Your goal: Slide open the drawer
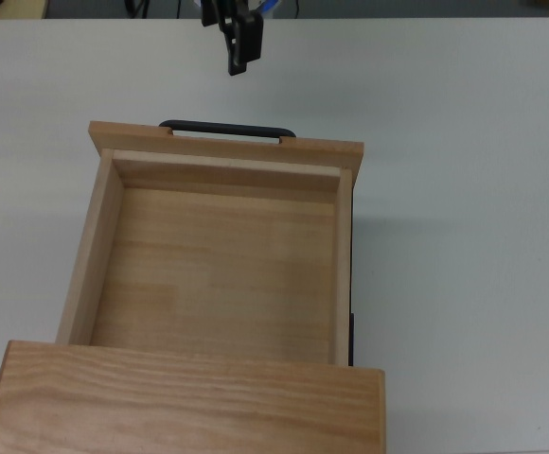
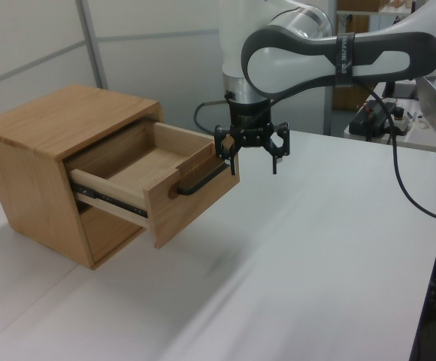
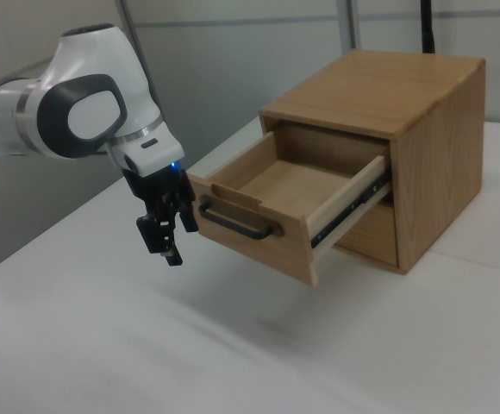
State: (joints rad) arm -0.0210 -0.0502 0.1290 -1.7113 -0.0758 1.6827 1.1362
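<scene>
Top view: the cabinet (image 1: 185, 402) occupies the near edge of the table (image 1: 464, 236), its grained wooden top filling the lower left. The drawer (image 1: 218, 255) projects from it toward the table's far edge and stands pulled out for most of its length. The drawer is a light wood box with thin side walls, a bare floor with nothing in it, and a flat front panel wider than the box. A wide, thin black bar handle (image 1: 227, 129) is fixed across the front panel. No brand, label or writing can be read on any surface.

Left view: the cabinet (image 2: 49, 162) rests near the table's left edge. The drawer (image 2: 161, 177) hangs on a dark metal slide rail (image 2: 105, 199) in the upper opening; a second, closed drawer lies below it. The handle (image 2: 201, 179) faces the arm.

Right view: the drawer (image 3: 289, 203) extends from the cabinet (image 3: 405, 147) toward the right view's left, with the handle (image 3: 237, 222) on its front and a rail (image 3: 349, 216) along its side.

Beyond the drawer front, the gripper (image 2: 253, 147) hangs from the white and grey arm (image 2: 331, 56), pointing down above the table. Its fingers (image 2: 275, 154) are spread wide and hold nothing. It is near the handle but apart from it. In the top view the gripper (image 1: 238, 43) sits at the table's far edge.
</scene>
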